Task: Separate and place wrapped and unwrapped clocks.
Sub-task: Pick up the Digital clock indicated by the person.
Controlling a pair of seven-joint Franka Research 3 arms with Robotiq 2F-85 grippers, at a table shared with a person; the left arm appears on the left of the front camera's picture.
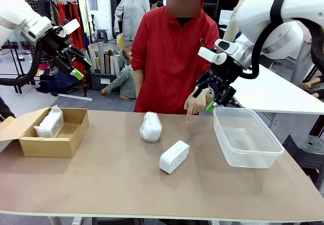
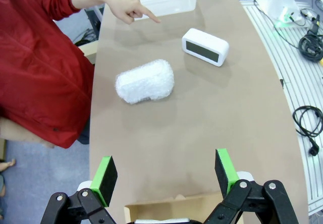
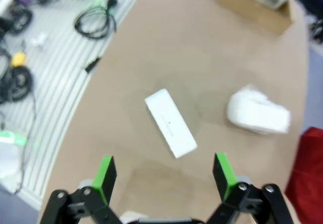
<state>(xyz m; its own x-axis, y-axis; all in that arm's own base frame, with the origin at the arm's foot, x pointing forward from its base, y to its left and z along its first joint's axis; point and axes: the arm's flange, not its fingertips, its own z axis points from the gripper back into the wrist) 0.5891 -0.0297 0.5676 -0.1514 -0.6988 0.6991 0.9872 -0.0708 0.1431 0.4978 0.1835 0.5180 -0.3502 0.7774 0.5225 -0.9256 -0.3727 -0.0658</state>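
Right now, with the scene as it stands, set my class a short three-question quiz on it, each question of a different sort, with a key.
1. True or false: a wrapped clock sits inside the cardboard box.
2. Where is the bare clock? A) in the cardboard box, B) lying on the table, C) held in a claw.
3. Fill in: the left claw and the right claw both hang ___, holding nothing.

Key: 1 true; 2 B; 3 open.
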